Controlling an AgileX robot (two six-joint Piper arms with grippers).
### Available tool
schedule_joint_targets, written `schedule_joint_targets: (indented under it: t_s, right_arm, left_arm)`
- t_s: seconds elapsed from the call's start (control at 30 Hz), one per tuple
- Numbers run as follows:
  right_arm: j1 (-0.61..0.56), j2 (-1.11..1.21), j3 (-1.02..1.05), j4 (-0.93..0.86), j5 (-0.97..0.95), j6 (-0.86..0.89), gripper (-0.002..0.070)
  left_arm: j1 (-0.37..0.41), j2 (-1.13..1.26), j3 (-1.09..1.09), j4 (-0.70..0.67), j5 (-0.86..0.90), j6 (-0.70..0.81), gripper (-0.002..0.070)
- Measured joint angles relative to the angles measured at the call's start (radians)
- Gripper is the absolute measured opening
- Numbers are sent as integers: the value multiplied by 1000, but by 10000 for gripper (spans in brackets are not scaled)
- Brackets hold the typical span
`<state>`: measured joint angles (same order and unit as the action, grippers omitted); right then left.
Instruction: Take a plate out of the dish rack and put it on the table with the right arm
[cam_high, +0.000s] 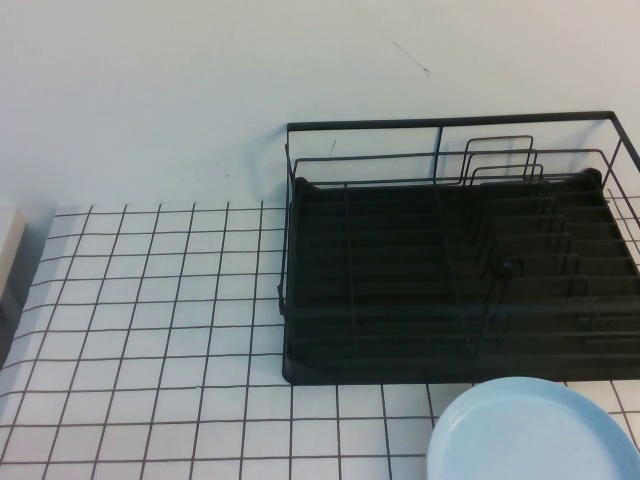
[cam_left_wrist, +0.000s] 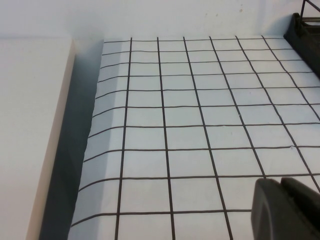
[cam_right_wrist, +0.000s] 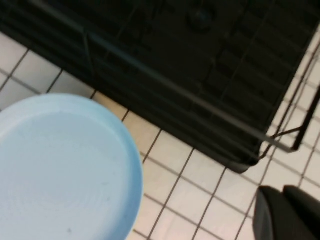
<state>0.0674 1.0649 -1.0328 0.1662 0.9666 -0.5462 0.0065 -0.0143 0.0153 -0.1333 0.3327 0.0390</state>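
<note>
White grid-lined table (cam_high: 150, 330) held the black wire dish rack (cam_high: 450, 290) w/ the round light-blue plastic plate (cam_high: 535, 432) lying at its 6 o'clock. Left gripper (cam_left_wrist: 285, 210) and right gripper (cam_right_wrist: 287, 215) hovered over tiles — fingers together. Risk: right arm clipping plate.

The white gridded table (cam_high: 150, 330) carries the black dish rack (cam_high: 460, 290) and the blue plate (cam_high: 535, 432) just before it

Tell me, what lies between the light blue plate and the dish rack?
Only bare table: the right wrist view shows gridded squares between the plate and the dish rack.
</note>
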Motion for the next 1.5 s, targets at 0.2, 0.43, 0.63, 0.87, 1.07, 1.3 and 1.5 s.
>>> schedule_joint_targets:
  t_s: [0.2,0.43,0.63,0.87,1.07,1.3,1.5]
  right_arm:
    - [0,-297,145,-7,-122,60,1]
    - [0,-538,377,1,-171,85,-2]
    - [0,-613,458,-28,-142,37,-2]
    - [0,-617,460,-214,-183,-33,-2]
    - [-2,-680,463,-291,-205,6,-2]
    - [-85,-910,586,-295,-245,214,-2]
    - [-127,-1065,822,-325,-406,216,-2]
  left_arm:
    - [0,0,0,0,0,0,-3]
    - [0,0,0,0,0,0,-3]
    - [0,0,0,0,0,0,-3]
    - [0,0,0,0,0,4,-3]
    - [0,0,0,0,0,4,-3]
    - [0,0,0,0,0,4,-3]
    - [0,0,0,0,0,4,-3]
